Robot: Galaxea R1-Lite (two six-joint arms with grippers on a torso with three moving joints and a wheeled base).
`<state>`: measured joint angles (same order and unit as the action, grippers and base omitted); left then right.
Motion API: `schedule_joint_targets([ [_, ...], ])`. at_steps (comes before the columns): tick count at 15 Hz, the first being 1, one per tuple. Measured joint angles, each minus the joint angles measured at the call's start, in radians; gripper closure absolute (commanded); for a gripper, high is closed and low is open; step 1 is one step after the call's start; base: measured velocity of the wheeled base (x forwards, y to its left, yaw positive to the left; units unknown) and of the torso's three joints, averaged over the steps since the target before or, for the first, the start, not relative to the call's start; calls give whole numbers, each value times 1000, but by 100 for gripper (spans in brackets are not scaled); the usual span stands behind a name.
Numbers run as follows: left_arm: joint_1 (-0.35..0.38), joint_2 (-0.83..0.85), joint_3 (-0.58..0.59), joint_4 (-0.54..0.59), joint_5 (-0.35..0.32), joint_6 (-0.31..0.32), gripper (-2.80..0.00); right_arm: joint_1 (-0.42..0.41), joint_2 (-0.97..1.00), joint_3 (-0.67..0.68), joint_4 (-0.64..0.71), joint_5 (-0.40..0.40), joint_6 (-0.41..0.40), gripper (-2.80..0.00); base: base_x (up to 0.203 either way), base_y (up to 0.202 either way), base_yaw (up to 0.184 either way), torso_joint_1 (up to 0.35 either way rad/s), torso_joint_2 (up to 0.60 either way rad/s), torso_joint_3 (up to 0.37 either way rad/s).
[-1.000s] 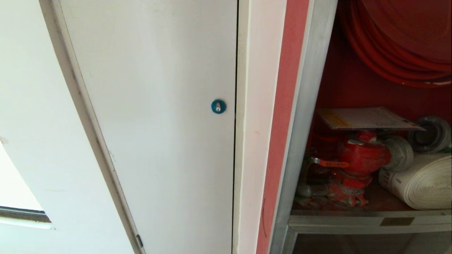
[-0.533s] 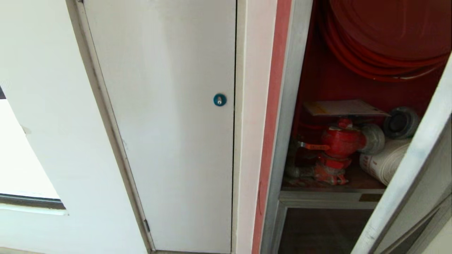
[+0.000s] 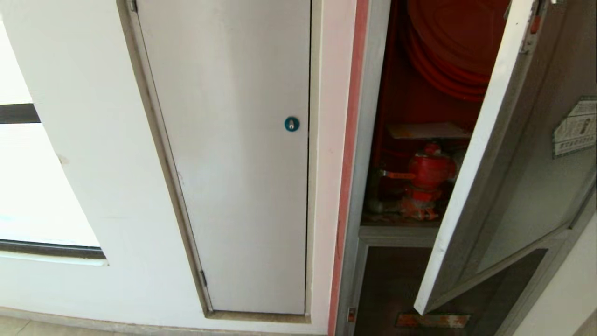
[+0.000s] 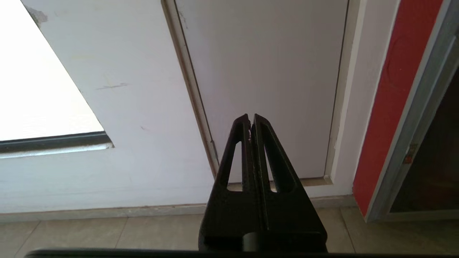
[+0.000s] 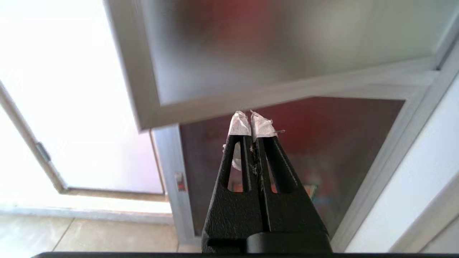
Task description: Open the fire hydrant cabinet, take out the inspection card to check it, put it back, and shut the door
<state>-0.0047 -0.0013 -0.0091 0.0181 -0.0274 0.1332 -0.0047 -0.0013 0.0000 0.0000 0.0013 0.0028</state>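
The fire hydrant cabinet (image 3: pixel 368 140) stands open at the right of the head view, with a red hose reel (image 3: pixel 447 46) and a red valve (image 3: pixel 426 170) inside. The inspection card (image 3: pixel 426 130) lies flat above the valve. The door (image 3: pixel 527 186) hangs partly swung across the opening, a hexagonal sticker (image 3: pixel 576 126) on its glass. My right gripper (image 5: pixel 251 114), its tips wrapped in white, is shut and empty just below the door's lower frame (image 5: pixel 287 89). My left gripper (image 4: pixel 251 116) is shut and empty, pointing at the white door. Neither gripper shows in the head view.
A plain white door (image 3: pixel 233 163) with a round blue lock (image 3: pixel 291 123) fills the wall left of the cabinet's red edge strip (image 3: pixel 347 163). A window (image 3: pixel 28 177) is at the far left. A lower dark panel (image 5: pixel 322 143) sits under the opening. Tiled floor (image 4: pixel 89 233) runs along the wall.
The whole head view has shifted as the camera drew back: the cabinet looks smaller and farther left. The door has come into view from the right and now hides the white hose roll.
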Motion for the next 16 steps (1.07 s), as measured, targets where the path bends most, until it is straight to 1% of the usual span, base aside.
schedule_joint_targets([
  [12, 0, 0, 0, -2, 0, 0, 0, 0, 0, 0, 0, 0, 0, 0, -197, 0, 1, 2, 3, 3],
  [14, 0, 0, 1, -5, 0, -1, 0, 0, 0, 0, 0, 0, 0, 0, -128, 0, 3, 1, -4, 3],
  [16, 0, 0, 1, -5, 2, -20, 0, 0, 0, 0, 0, 0, 0, 0, 0, 0, 0, 0, 0, 0],
])
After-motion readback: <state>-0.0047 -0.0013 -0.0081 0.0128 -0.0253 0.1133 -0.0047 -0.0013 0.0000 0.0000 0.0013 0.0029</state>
